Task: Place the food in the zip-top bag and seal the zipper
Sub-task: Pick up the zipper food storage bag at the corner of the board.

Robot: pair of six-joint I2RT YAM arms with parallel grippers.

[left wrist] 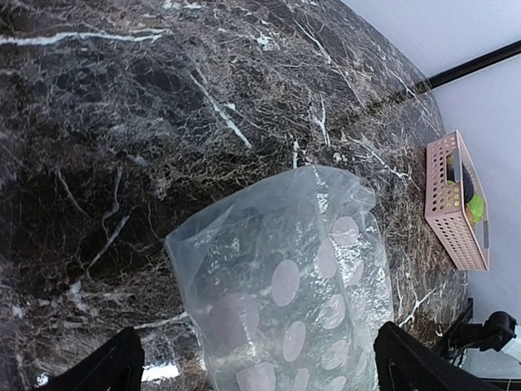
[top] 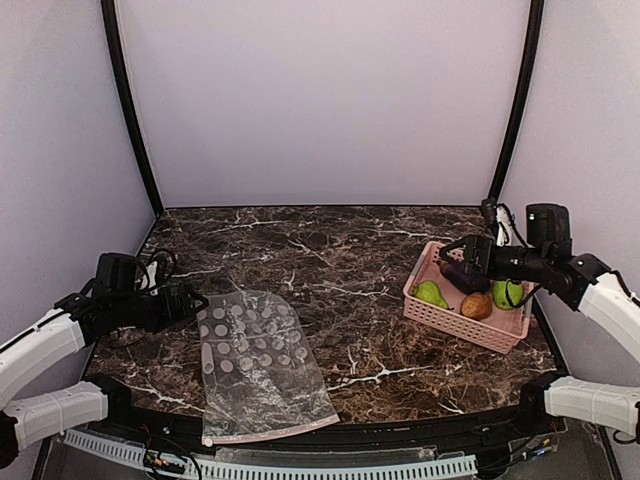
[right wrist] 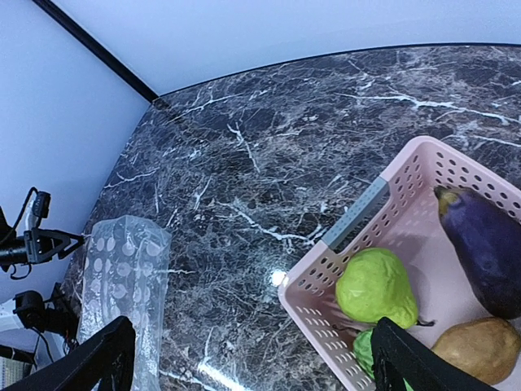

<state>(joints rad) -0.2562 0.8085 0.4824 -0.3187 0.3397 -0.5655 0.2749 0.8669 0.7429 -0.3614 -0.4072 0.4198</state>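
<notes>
Logging station state, left to right

Found left gripper low over the left side of the dark white-veined marble table, at the far left corner of the large clear plastic zip-top bag printed with white round dots. Confirmed from the left wrist view: fingers spread wide apart, nothing clamped. Saw the bag's crumpled far end lying between them. Cannot tell whether touching.

Noted bag lying flat on the table, lengthwise from far to near, well apart from the food. Located thin pale pink zipper strip along the bag's near edge, with small white slider tab at its left end. Cannot tell whether sealed.

Moving right, found pink slotted plastic basket near the table's right edge. Recorded inside it green pear, brown potato-like lump just beside the pear, round green fruit toward the right wall, and dark purple eggplant along the far side.

Found right gripper above the basket's far part, over the eggplant. Confirmed from the right wrist view: fingers wide apart, gripping nothing.
</notes>
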